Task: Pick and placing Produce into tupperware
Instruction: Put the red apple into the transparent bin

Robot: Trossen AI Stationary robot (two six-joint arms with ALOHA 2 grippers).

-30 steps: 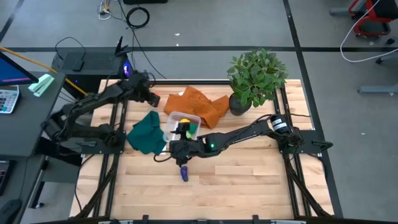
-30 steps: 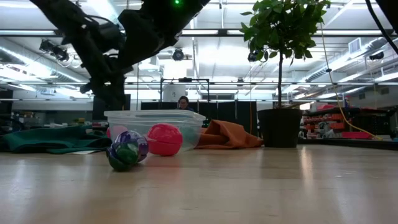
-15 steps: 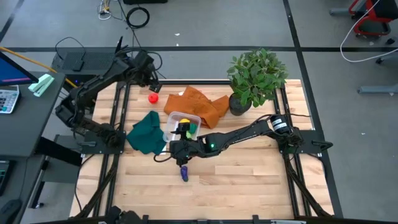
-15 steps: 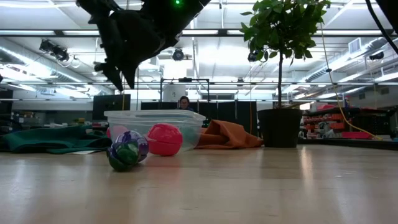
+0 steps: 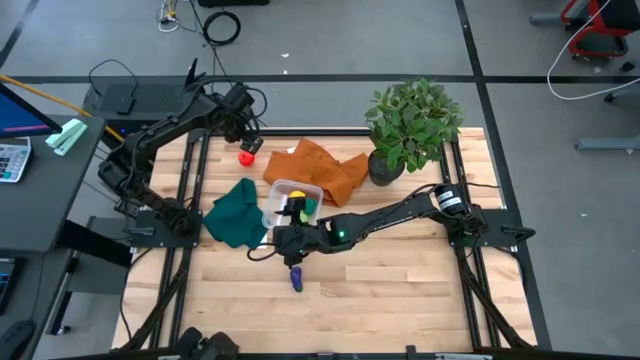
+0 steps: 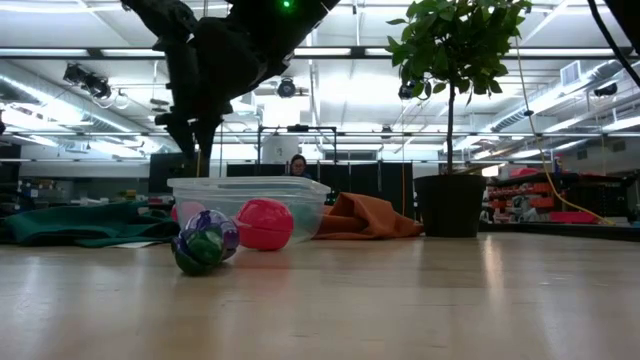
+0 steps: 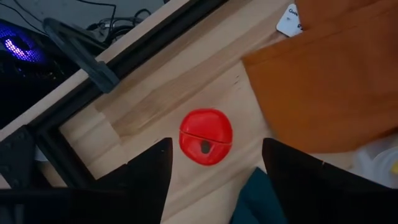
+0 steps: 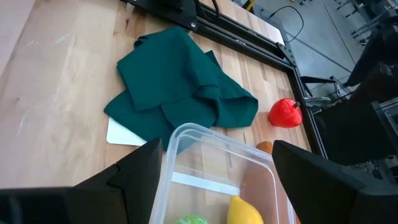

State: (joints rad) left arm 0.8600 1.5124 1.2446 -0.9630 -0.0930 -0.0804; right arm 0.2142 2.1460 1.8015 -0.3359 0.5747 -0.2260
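A red produce piece [image 5: 247, 155] [image 7: 206, 137] lies on the wood near the far left edge. My left gripper [image 5: 246, 133] [image 7: 216, 142] hangs open above it, one finger to each side in the wrist view, touching nothing. The clear tupperware [image 5: 292, 200] [image 8: 211, 168] stands mid-table and holds a yellow piece [image 8: 243, 211] and a green piece [image 8: 189, 219]. My right gripper [image 5: 283, 238] [image 8: 214, 149] hovers open at its near side. A purple-and-green piece [image 5: 295, 278] [image 6: 204, 241] lies on the table in front of the tupperware.
A dark green cloth [image 5: 235, 212] lies left of the tupperware, and an orange cloth [image 5: 318, 168] lies behind it. A potted plant [image 5: 410, 125] stands at the far right. A red ball-like piece [image 6: 265, 223] shows at the tupperware in the low view. Bare wood fills the near half.
My left gripper has risen and drawn back toward the table's far left edge, tipping more steeply downward. The red piece, under the gripper a second ago, now lies uncovered on the wood. My right arm has kept still.
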